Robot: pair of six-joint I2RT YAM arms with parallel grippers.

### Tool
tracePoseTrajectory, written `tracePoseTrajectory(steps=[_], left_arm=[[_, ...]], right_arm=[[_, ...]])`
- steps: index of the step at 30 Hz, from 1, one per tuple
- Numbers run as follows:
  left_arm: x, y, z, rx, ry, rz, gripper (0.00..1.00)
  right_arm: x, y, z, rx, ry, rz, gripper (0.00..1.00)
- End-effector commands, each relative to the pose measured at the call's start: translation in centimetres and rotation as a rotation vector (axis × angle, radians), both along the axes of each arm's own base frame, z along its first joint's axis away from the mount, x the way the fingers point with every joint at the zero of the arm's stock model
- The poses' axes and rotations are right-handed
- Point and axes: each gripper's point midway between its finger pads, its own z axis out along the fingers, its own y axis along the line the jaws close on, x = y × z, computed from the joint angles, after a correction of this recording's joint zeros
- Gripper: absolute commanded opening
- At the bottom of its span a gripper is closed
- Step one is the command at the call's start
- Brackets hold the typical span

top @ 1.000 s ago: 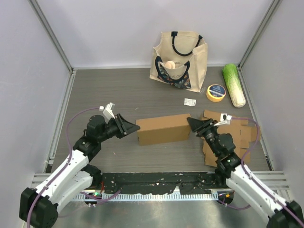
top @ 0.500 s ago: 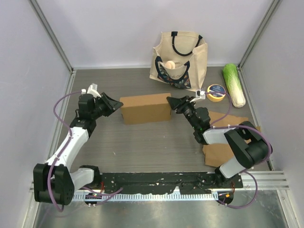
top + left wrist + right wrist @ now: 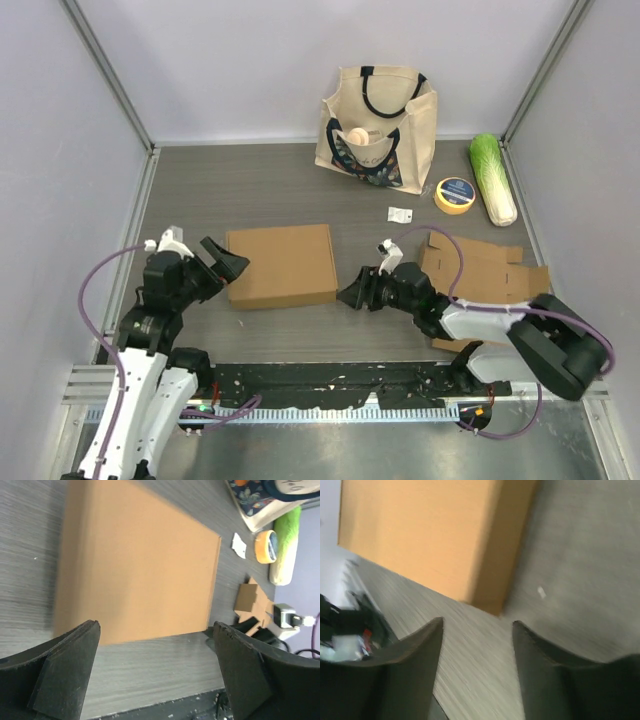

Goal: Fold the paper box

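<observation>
The paper box (image 3: 280, 265) is a closed brown cardboard box lying flat on the grey table, left of centre. My left gripper (image 3: 232, 264) sits just off the box's left edge, open, with nothing between its fingers. In the left wrist view the box (image 3: 140, 565) lies ahead of the wide-open gripper (image 3: 155, 627), apart from it. My right gripper (image 3: 350, 297) hovers low to the right of the box's near right corner, open and empty. The right wrist view shows that box corner (image 3: 420, 535) beyond the gripper (image 3: 477, 622), with bare table between the fingers.
Flat unfolded cardboard blanks (image 3: 480, 280) lie at the right under the right arm. A cloth tote bag (image 3: 378, 125) stands at the back, with a yellow tape roll (image 3: 454, 194), a napa cabbage (image 3: 493, 178) and a small white tag (image 3: 400, 214) near it.
The box was held between both grippers, carried back, then set down flat further left and nearer. Both grippers have opened, let go and drawn back from it.
</observation>
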Motion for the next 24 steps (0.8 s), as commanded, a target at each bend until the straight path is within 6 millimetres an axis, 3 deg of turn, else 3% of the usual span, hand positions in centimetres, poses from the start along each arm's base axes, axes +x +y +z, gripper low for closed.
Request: tracePoseTrajectory(steps=[1,3,5,7,9,10,11,13,14,16,17,19,20,21,22,23,24], left_arm=[[-1.5,0.9,5.5,0.057,-0.056,0.004,1.00],[-0.9,0.9,5.9,0.078,-0.048,-0.009,1.00],[-0.2,0.9,4.8,0.091,0.005,-0.004,1.00],[1.6,1.0,2.6,0.098,0.082,0.017,1.00],[2.6,1.6,-0.3,0.122,0.174,0.066,1.00],[3.6,2.4,-2.3,0.154,0.241,0.105,1.00],[4.0,2.5,-3.5,0.154,0.281,0.100,1.00],[5.1,3.3,-4.9,0.181,0.316,0.112,1.00],[5.5,3.7,-6.2,0.193,0.371,0.117,1.00],[7.1,3.6,-6.6,0.194,0.335,0.097,1.00],[7.3,3.0,-8.0,0.173,0.355,0.058,1.00],[8.9,2.2,-8.3,0.088,0.339,0.019,0.92],[9.3,0.3,-7.5,-0.038,0.337,-0.042,0.86],[10.0,-0.1,-8.6,-0.071,0.366,-0.052,0.78],[12.0,0.9,-7.7,-0.083,0.325,-0.015,0.76],[12.9,1.6,-8.1,-0.075,0.335,0.020,0.77],[13.8,2.3,-9.3,-0.087,0.371,0.056,0.77]], right_arm=[[-2.7,-2.6,-1.0,-0.238,0.109,0.063,0.72],[-2.4,-2.7,0.8,-0.253,0.082,0.080,0.85],[-1.3,-1.8,2.4,-0.242,0.067,0.093,0.86],[-0.5,-0.7,1.5,-0.253,0.106,0.100,0.86],[1.3,0.8,2.5,-0.209,0.092,0.081,0.86],[1.8,1.3,1.2,-0.205,0.139,0.051,0.86],[2.8,2.0,1.9,-0.173,0.115,0.030,0.86],[3.4,3.1,0.0,-0.215,0.135,0.013,0.86],[4.3,4.1,0.6,-0.213,0.119,0.014,0.85],[4.7,5.3,0.1,-0.228,0.116,0.019,0.83],[5.2,6.0,-0.9,-0.266,0.121,-0.001,0.80],[5.8,6.8,-1.7,-0.301,0.121,-0.020,0.75],[6.8,7.3,-2.0,-0.333,0.100,-0.064,0.74],[7.5,7.5,-2.3,-0.342,0.093,-0.087,0.74],[8.1,7.9,-2.4,-0.349,0.086,-0.097,0.73],[9.8,9.2,-0.9,-0.341,0.039,-0.114,0.73],[10.7,9.5,-3.0,-0.394,0.046,-0.125,0.72]])
